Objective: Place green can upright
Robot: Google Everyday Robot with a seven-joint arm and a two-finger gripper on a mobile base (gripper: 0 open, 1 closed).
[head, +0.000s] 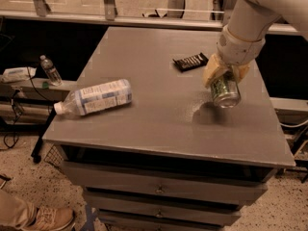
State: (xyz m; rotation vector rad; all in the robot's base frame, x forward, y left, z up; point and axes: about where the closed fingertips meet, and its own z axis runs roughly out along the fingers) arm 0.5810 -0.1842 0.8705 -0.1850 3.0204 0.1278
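The green can (224, 91) is a small green metal can with pale markings; its silver end rim faces the camera and downward. My gripper (224, 74) is shut on the green can, with tan fingers (211, 72) clasping its upper part. The can is tilted and held off the grey table (159, 124), with its shadow on the tabletop below and to the left. This is over the right side of the table.
A clear plastic bottle (94, 98) with a white-blue label lies on its side at the table's left. A flat black snack bar wrapper (190, 61) lies behind the can. Drawers sit below the front edge. A person's shoe (45, 219) is at the lower left.
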